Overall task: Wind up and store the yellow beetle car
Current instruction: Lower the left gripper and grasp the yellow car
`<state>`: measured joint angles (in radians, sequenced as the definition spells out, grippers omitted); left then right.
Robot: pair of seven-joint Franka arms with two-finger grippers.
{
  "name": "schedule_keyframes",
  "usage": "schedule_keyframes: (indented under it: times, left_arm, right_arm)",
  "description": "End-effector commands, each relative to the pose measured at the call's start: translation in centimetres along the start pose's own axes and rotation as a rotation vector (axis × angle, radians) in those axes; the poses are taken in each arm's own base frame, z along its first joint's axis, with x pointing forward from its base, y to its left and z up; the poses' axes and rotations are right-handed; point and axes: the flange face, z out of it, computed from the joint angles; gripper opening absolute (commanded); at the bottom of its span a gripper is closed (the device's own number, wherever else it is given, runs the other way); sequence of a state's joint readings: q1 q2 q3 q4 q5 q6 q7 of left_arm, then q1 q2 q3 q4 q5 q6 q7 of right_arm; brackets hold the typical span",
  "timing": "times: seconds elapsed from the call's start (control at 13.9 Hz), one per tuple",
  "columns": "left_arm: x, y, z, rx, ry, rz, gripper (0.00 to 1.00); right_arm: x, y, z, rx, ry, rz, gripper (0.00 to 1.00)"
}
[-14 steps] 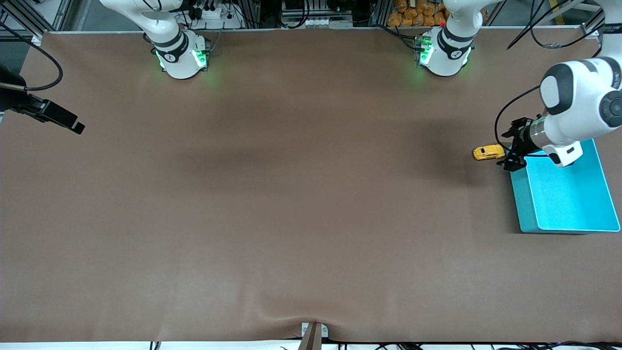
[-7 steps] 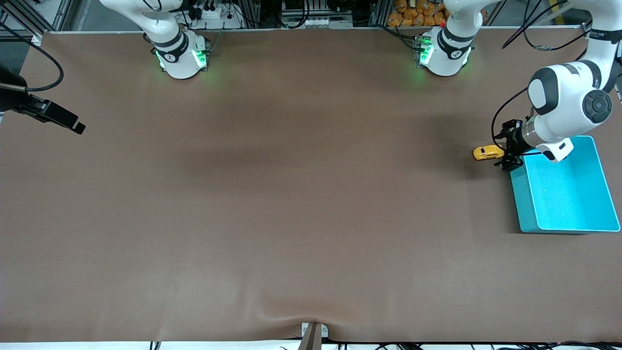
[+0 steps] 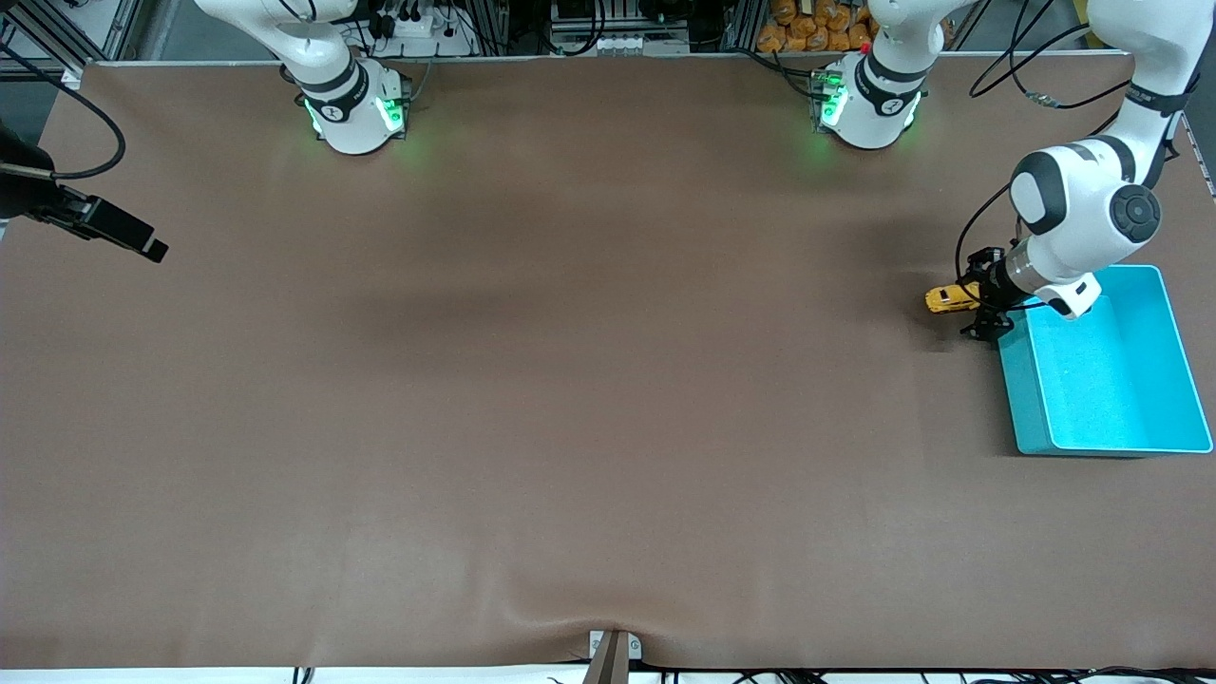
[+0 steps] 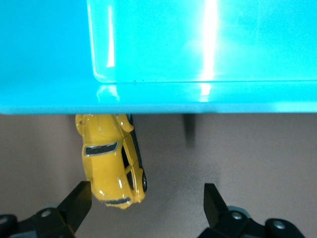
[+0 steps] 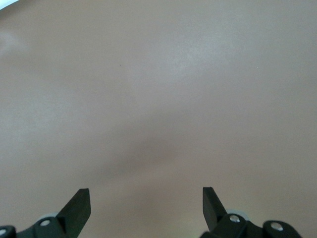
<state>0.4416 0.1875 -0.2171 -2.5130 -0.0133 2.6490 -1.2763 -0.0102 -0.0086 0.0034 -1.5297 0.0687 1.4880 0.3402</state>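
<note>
Since the tiny, glossy yellow beetle-shaped toy car (image 3: 951,298) beside the teal plastic bin (image 3: 1102,437) looks light, hard and slippery, the released left tool (image 3: 982,306) should pinch its flat sides, while the right tool (image 3: 152,251) waits, spread wide, well apart from the bin.

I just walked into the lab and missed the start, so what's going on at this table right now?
The left gripper is down at the small yellow beetle-shaped toy car, which sits on the brown table right beside the open teal plastic bin. Its jaws are open and nothing is gripped yet; the car lies close to one of them. The bin holds nothing visible. The right gripper waits at the right arm's end of the table, jaws open.
</note>
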Motion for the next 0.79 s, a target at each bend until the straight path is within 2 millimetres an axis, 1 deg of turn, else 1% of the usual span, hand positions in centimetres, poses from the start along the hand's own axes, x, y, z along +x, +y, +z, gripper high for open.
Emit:
schedule_keyframes:
  times: [0.0, 0.14, 0.36, 0.5, 0.72]
  left_arm:
    - [1.1, -1.7, 1.7, -0.016, 0.026, 0.025, 1.00]
    - [1.0, -1.8, 2.3, -0.012, 0.021, 0.030, 1.00]
    - [0.9, -2.1, 2.4, -0.008, 0.022, 0.034, 1.00]
    - [0.7, -1.8, 1.2, -0.018, 0.033, 0.030, 1.00]
    - [0.5, -1.9, -0.1, 0.030, 0.033, 0.032, 1.00]
  right_arm:
    - [-0.6, 0.2, -0.1, -0.012, 0.011, 0.001, 1.00]
    - [-0.5, 0.2, -0.1, -0.012, 0.012, 0.001, 1.00]
    - [-0.5, 0.2, 0.0, -0.012, 0.012, 0.001, 1.00]
    - [-0.4, 0.3, 0.0, -0.012, 0.012, 0.003, 1.00]
    - [-0.3, 0.4, 0.2, -0.013, 0.009, 0.004, 1.00]
